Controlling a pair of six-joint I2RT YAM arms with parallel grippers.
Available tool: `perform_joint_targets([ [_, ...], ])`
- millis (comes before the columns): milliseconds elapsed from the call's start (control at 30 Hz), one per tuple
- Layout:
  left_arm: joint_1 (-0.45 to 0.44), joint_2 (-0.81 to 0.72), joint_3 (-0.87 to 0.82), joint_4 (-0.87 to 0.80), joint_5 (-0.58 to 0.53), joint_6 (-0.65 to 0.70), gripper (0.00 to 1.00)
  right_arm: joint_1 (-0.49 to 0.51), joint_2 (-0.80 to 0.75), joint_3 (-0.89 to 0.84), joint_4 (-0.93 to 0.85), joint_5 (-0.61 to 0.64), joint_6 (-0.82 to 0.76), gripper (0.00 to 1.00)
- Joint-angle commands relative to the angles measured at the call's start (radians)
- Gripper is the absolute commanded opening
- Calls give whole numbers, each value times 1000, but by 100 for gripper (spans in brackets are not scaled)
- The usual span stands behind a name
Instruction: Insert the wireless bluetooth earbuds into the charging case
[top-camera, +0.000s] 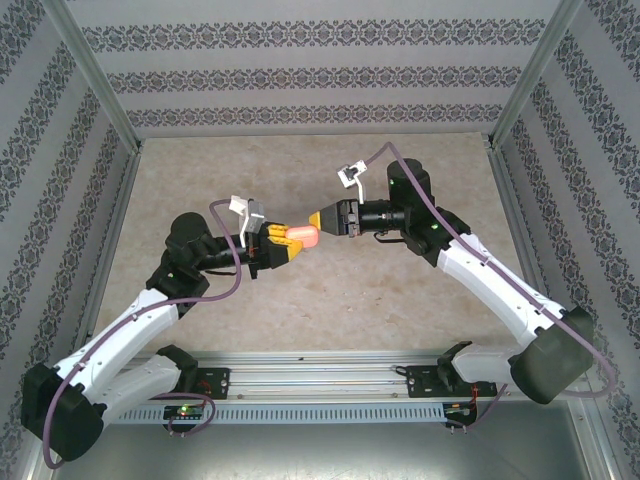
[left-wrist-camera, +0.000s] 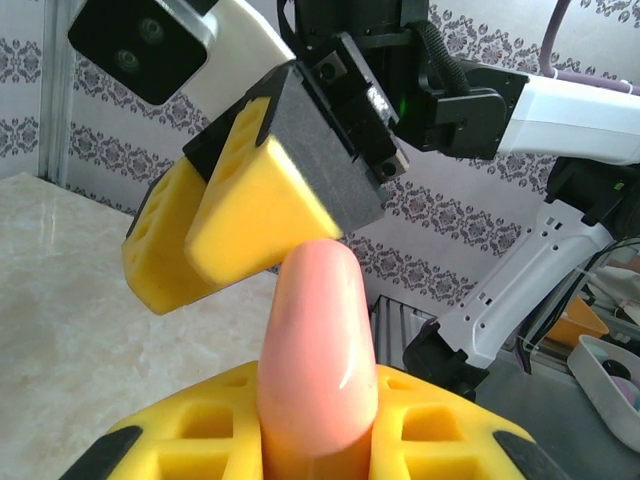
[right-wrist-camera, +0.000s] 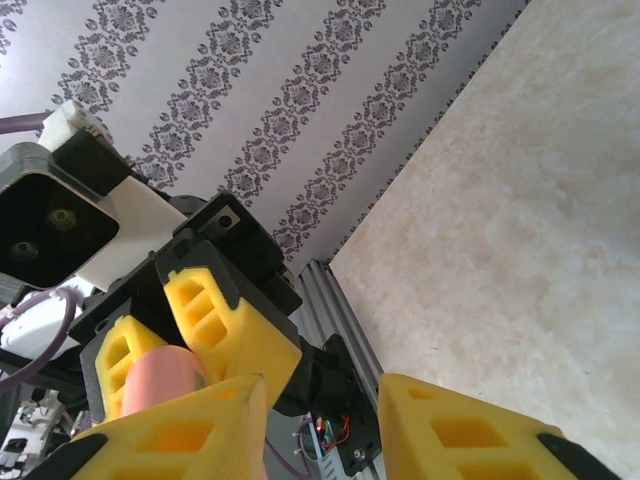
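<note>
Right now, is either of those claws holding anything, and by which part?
The left gripper clamps the pink case by one end; the other end sticks out toward the right gripper, whose jaws stand open.

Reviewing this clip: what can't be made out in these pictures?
- Inside of the pink case: its opaque shell hides any contents in every view.
- The case's lower end, left wrist view: sunk between the left gripper fingers and cut off by the bottom edge.
- Whether the right gripper touches the case: in the right wrist view its own finger covers most of the case, and the top view is too small.
</note>
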Motion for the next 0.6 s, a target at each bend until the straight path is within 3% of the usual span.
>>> perform_joint_targets([
  [0,-1,26,6,-31,-23,-2,0,22,-41,18,15,-50,-42,36],
  [367,-1,34,4,6,-26,-45,0,19,-108,-32,42,21,-47,56],
  [567,0,43,1,51,-23,-97,0,19,-116,-80,87,22,-10,59],
])
